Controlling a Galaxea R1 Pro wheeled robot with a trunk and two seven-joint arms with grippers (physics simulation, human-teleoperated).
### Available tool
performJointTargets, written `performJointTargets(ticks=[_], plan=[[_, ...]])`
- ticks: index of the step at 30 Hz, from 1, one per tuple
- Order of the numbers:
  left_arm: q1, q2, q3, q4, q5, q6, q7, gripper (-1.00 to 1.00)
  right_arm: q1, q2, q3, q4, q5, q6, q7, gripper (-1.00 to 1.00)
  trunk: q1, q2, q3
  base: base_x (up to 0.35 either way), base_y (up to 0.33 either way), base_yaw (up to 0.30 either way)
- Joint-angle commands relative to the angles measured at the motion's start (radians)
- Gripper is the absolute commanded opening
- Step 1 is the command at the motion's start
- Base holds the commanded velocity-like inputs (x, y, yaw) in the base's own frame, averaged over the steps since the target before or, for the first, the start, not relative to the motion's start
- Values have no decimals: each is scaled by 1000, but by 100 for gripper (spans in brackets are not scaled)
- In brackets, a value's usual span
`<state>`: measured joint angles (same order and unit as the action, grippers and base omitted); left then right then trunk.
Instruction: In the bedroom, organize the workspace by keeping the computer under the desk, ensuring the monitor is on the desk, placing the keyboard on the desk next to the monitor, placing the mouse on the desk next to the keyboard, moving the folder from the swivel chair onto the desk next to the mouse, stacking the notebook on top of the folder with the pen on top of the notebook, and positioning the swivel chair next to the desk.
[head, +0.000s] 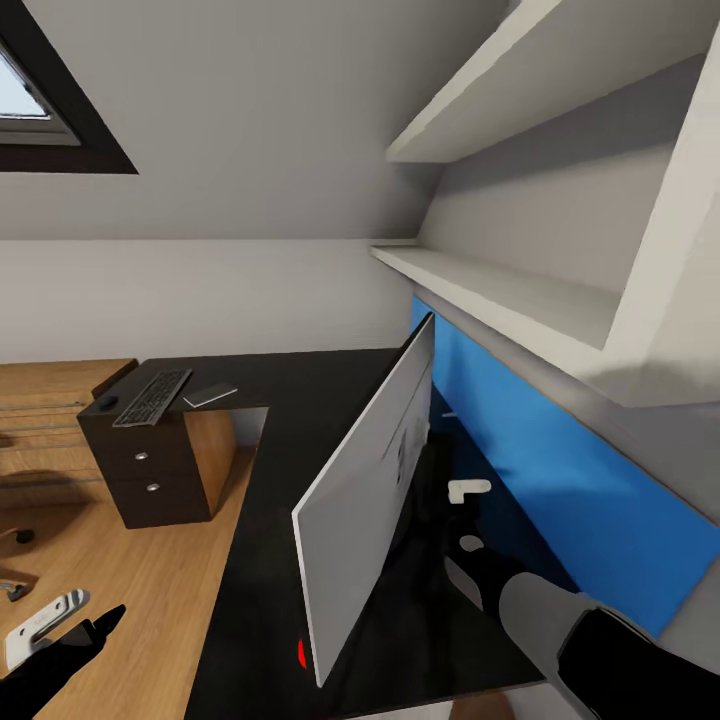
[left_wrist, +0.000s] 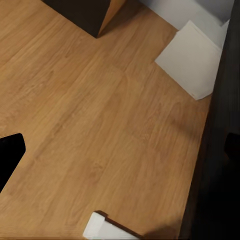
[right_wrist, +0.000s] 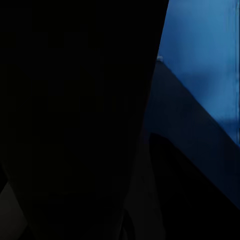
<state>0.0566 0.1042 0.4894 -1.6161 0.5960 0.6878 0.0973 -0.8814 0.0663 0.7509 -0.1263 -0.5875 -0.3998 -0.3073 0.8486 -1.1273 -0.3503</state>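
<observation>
The monitor (head: 365, 500) stands on the black desk (head: 270, 560), its white back towards me and its red dot (head: 300, 653) at a lower corner. My right arm reaches behind it, and the right gripper (head: 458, 515) is by the stand, its fingers hidden in the dark. The right wrist view holds a close black shape (right_wrist: 75, 115) and the blue back panel (right_wrist: 200, 55). On the desk's far-left wing lie the keyboard (head: 152, 396), the small black mouse (head: 107, 403) and a flat grey notebook (head: 210, 394). My left gripper (head: 70, 645) hangs open and empty over the wooden floor.
A dark drawer unit (head: 150, 465) sits under the desk's left wing. White shelves (head: 500, 290) jut out above the blue panel (head: 560, 470). Chrome legs of the chair base (head: 40, 618) lie on the floor at the lower left. A white block (left_wrist: 192, 57) stands beside the desk edge.
</observation>
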Motion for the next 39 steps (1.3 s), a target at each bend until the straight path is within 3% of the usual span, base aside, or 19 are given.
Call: performJointTargets(ticks=[1,19,39], plan=[[0,1,0,-2,11,4,10,100,-1,0,21,2,-21,-5,-6,-100,0,-1,-1,0,-262,0],[0,0,-3,-2,10,4,9,100,-1,0,21,2,-20,-8,-6,-100,0,-1,-1,28,-204,0],[0,0,-3,-2,11,4,9,100,-1,0,21,2,-21,-8,-6,-100,0,-1,-1,71,-16,0]])
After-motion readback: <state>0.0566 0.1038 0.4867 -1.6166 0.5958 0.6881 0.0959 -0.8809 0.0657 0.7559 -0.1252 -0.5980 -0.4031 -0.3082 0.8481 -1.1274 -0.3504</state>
